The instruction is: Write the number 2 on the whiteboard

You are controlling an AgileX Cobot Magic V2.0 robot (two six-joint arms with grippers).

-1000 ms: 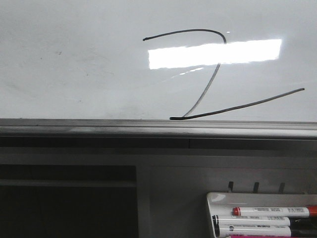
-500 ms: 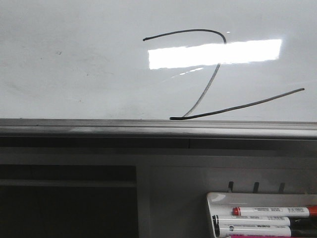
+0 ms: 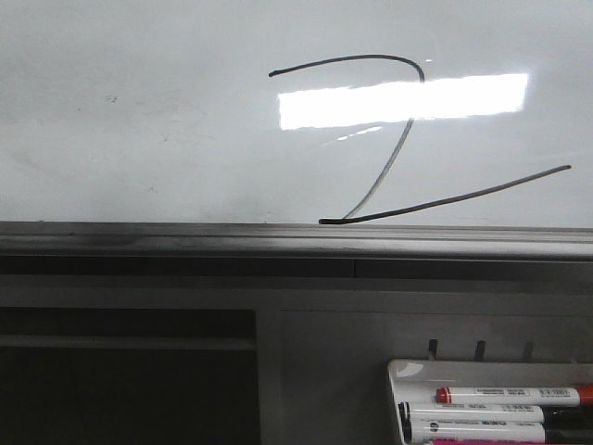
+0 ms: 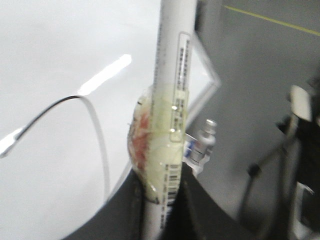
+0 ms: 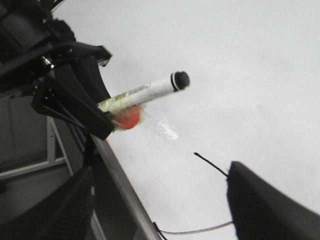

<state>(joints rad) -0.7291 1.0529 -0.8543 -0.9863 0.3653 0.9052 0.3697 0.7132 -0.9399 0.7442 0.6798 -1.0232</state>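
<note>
My left gripper [image 4: 160, 200] is clamped on a white marker [image 4: 170, 100], gripping it around a taped wad wrapped about the barrel, presumably padding so the pen sits firm between the fingers and gives a little when pressed to the board. In the right wrist view the same marker [image 5: 145, 92] sticks out from my left gripper [image 5: 100, 117] with its blunt dark rear end outward, lifted clear of the whiteboard [image 5: 240, 65], which suggests to me that the writing is finished and the pen has been pulled away so it leaves no stray mark.

The number 2 [image 3: 403, 139] stands on the whiteboard [image 3: 139, 111] right of centre, its curved top crossing a bright reflected light strip, its faded diagonal running down to the grey edge rail [image 3: 185, 239], and its long base stroke slanting up to the right. Below, at the lower right, a white marker tray [image 3: 408, 375] holds spare markers, including one with a red cap [image 3: 510, 396].

Of my right gripper [image 5: 270, 200] both dark fingers show, wide apart, so it is open.

Against the front views from a second and half a second ago, nothing has changed apart from a tiny shift of framing: same strokes, same tray.
</note>
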